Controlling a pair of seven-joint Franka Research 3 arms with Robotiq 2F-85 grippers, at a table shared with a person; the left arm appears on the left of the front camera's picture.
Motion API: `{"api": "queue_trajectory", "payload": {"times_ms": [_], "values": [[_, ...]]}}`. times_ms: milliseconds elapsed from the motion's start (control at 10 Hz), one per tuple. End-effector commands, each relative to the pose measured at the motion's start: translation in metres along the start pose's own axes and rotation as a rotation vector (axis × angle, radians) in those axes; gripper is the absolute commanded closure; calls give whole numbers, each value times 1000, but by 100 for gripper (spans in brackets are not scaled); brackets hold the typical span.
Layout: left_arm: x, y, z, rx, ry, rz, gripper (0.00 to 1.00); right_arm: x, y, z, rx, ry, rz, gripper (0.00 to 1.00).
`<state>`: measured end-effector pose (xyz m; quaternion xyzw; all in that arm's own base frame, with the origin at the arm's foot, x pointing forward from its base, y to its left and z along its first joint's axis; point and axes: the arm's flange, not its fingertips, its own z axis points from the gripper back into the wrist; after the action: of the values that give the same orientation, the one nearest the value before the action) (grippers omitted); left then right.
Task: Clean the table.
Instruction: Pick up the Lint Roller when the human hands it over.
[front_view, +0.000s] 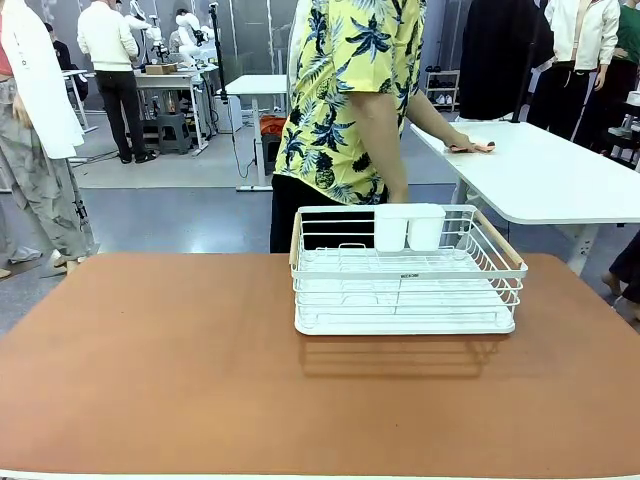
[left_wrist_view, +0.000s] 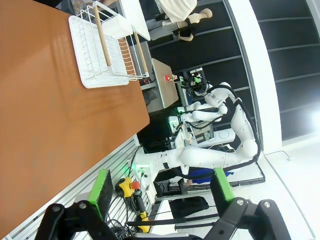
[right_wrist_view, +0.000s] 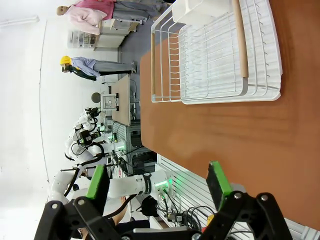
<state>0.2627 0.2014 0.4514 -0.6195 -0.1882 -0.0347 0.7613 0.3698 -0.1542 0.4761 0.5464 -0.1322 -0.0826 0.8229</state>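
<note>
Left jaws: fully spread, nothing between them. In the left wrist view the two green pads stand well apart, with only open space and background equipment in the gap. Right jaws: likewise spread wide and holding nothing; in the right wrist view their green pads frame a white robot arm, cables and metal framing beyond the table edge.

The tabletop is the large reddish-brown surface with a thin pale edge, spanning the front view from left to right and from the near edge to the person at the far side.

A white wire dish rack stands on the tabletop, right of centre and toward the far edge. It has a wooden handle on each short side, and a white holder hangs at its far rim.

A person in a yellow patterned shirt stands just beyond the far edge. One hand rests on a white-topped table at the far right.
</note>
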Motion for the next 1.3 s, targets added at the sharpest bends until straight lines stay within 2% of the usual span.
{"api": "queue_trajectory", "payload": {"times_ms": [0,1200], "values": [[-1,-1,3,-14,2,-13,0,-1,2,1,6,8,10,0],[-1,-1,3,-14,2,-13,0,-1,2,1,6,8,10,0]]}}
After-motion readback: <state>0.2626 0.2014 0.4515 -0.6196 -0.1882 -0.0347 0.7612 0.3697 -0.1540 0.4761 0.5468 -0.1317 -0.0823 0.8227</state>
